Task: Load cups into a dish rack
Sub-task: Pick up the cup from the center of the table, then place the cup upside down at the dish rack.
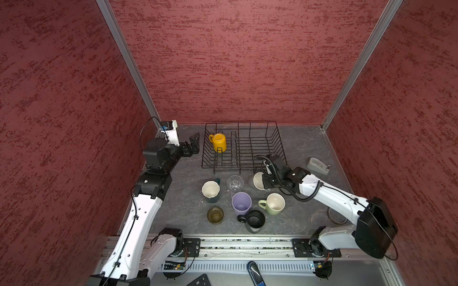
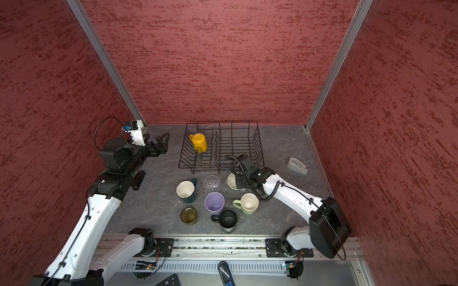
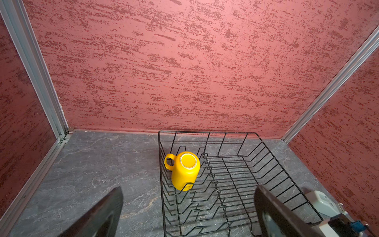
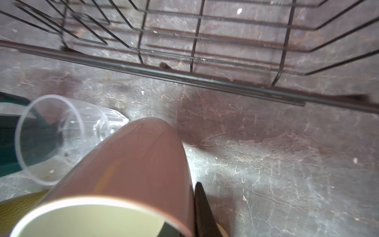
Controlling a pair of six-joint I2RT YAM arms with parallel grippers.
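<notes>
– Cups (image 1: 241,203) where?
– Yellow mug (image 1: 218,142) upside down in dish rack (image 1: 257,148), ctr of frame; rest on grey marbled counter (image 1: 181,205) just below. Red textured walls (image 1: 235,62) round.
– Jaws?
– Left jaws wide open, w/ nothing; right jaws shut on grey mug (image 1: 257,180) rim.

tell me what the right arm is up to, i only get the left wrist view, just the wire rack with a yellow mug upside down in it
Observer: The right pincer is shut on the rim wall of a cream-lined ceramic mug, just in front of the black wire dish rack.
Operator: how many other cups are out there
Observer: Six, upright on the table in front of the rack: a teal ceramic mug, a clear ribbed glass, a lilac plastic tumbler, a pale green mug, an amber-olive glass and a black mug.
Operator: anything tight beside the gripped one
Observer: The clear ribbed glass stands beside it, toward the left arm, with a gap between them.
</notes>
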